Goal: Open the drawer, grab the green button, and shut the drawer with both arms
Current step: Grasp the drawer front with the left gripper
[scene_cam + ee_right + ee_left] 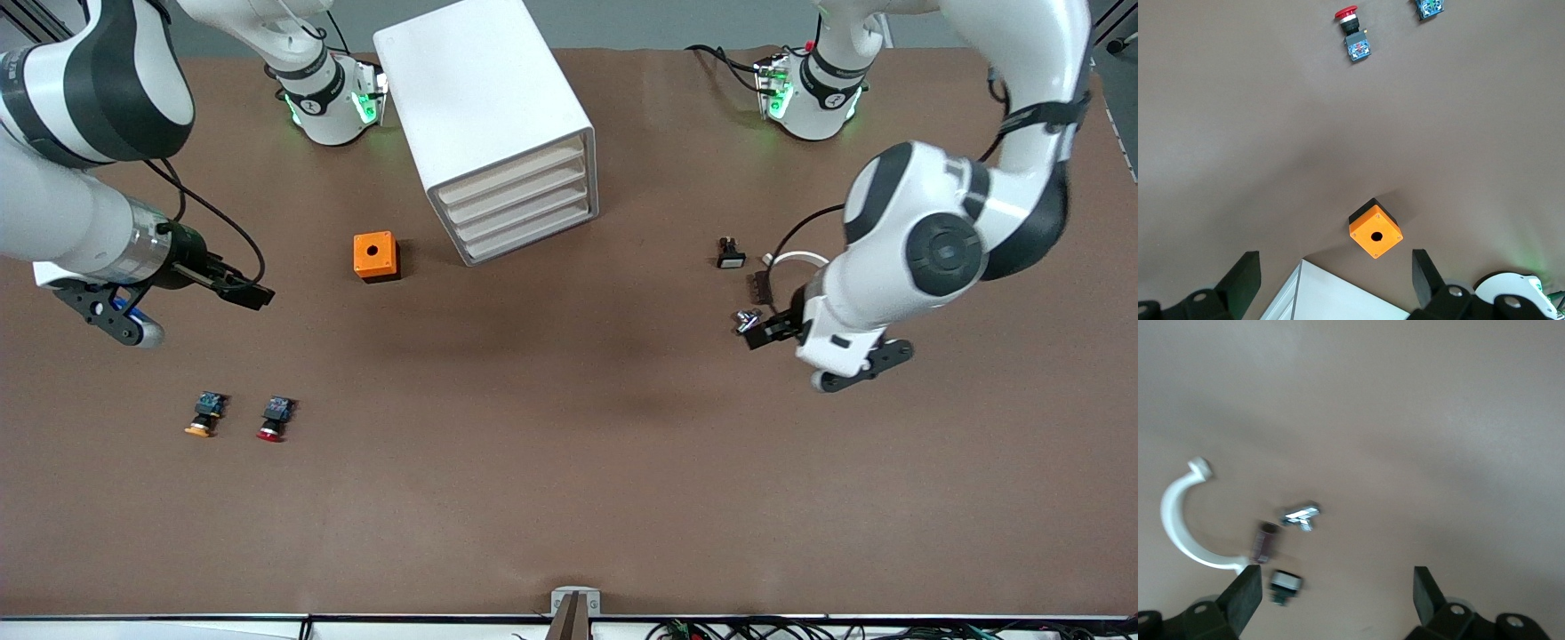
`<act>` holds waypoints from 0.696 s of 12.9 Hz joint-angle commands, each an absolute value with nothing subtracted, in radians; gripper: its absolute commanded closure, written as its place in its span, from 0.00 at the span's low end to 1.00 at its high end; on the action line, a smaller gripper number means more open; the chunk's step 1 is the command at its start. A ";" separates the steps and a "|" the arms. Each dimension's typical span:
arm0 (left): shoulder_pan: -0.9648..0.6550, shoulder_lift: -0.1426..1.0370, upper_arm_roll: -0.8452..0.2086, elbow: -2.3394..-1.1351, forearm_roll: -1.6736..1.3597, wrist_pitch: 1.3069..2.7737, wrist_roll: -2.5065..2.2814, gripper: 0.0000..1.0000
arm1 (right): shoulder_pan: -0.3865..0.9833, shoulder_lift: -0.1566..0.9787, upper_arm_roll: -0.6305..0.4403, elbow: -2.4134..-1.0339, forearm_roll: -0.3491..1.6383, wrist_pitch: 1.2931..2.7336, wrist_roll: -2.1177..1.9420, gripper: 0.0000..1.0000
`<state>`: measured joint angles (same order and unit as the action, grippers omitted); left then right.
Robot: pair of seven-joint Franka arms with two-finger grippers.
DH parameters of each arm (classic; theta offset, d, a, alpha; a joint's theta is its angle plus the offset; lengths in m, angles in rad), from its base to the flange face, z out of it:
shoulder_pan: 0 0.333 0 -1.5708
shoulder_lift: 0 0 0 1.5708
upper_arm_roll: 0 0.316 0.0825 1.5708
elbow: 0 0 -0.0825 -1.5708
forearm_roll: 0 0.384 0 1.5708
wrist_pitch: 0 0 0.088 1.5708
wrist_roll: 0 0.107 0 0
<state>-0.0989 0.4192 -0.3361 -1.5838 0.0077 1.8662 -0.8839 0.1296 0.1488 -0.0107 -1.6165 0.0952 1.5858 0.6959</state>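
Observation:
The white cabinet stands near the robots' bases, and its four slat-front drawers all look shut. The drawer is the uppermost. The green-capped button is hidden. My right gripper hangs open and empty above the table toward the right arm's end, beside the orange box. In the right wrist view, the right gripper is open, with the cabinet low in the frame. My left gripper is open and empty over small parts at the left arm's end. It is open in the left wrist view too.
An orange box sits beside the cabinet. An orange-capped button and a red-capped button lie nearer the camera. Under the left gripper lie a white clamp, a metal piece and a white-capped button.

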 commanded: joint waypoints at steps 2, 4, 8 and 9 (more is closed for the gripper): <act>-0.205 0.587 -0.336 -1.490 -0.011 1.905 -1.212 0.00 | 0.127 0.141 -0.015 -1.617 0.112 1.580 0.709 0.00; -0.277 0.685 -0.336 -1.401 -0.011 1.907 -1.438 0.00 | 0.129 0.143 -0.015 -1.615 0.112 1.583 0.710 0.00; -0.350 0.761 -0.334 -1.388 -0.123 1.933 -1.771 0.00 | 0.130 0.143 -0.015 -1.615 0.112 1.585 0.710 0.00; -0.351 0.778 -0.334 -1.390 -0.205 1.934 -1.831 0.00 | 0.130 0.143 -0.015 -1.615 0.112 1.585 0.710 0.00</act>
<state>-0.3490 0.7391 -0.3381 -1.4189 -0.1043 1.9332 -1.7363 0.1290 0.1487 -0.0138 -1.6166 0.0957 1.5858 0.6965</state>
